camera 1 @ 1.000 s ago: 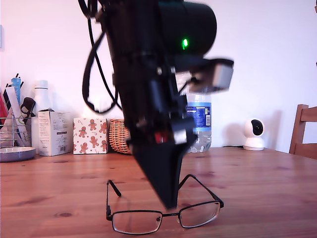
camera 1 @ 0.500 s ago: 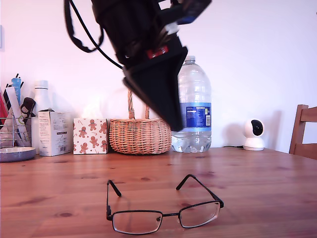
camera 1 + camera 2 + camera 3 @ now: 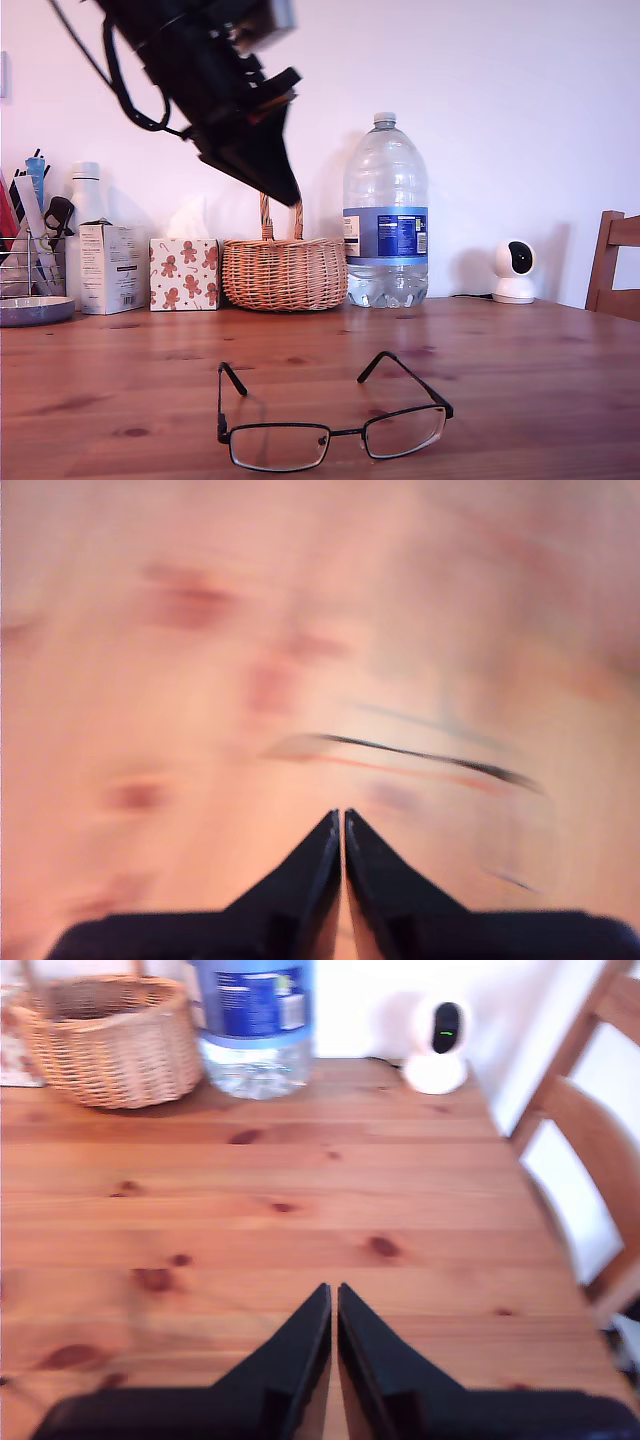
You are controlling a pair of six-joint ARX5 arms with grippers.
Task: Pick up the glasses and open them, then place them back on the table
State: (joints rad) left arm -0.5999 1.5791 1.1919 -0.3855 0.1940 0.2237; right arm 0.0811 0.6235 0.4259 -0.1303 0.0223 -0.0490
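The glasses (image 3: 340,433) stand on the table (image 3: 520,350) near its front edge in the exterior view. Their thin black frame is upright and both temple arms are spread, pointing back. My first gripper (image 3: 291,196) hangs high above them toward the exterior view's left, shut with nothing in it. Its wrist view is motion-blurred: the shut fingertips (image 3: 342,816) hover over the table (image 3: 150,680), with the glasses (image 3: 430,755) a dark streak beyond them. My second gripper (image 3: 333,1288) is shut and empty over bare table (image 3: 300,1160), with no glasses in its view.
Along the back wall stand a wicker basket (image 3: 285,272), a big water bottle (image 3: 386,215), a gingerbread-print box (image 3: 183,273), a white carton (image 3: 108,268), a pen rack (image 3: 30,250) and a small white camera (image 3: 513,270). A wooden chair (image 3: 612,262) is at the exterior view's right.
The first arm has risen from just over the glasses, up and toward the exterior view's left. The glasses stay on the table, unmoved.
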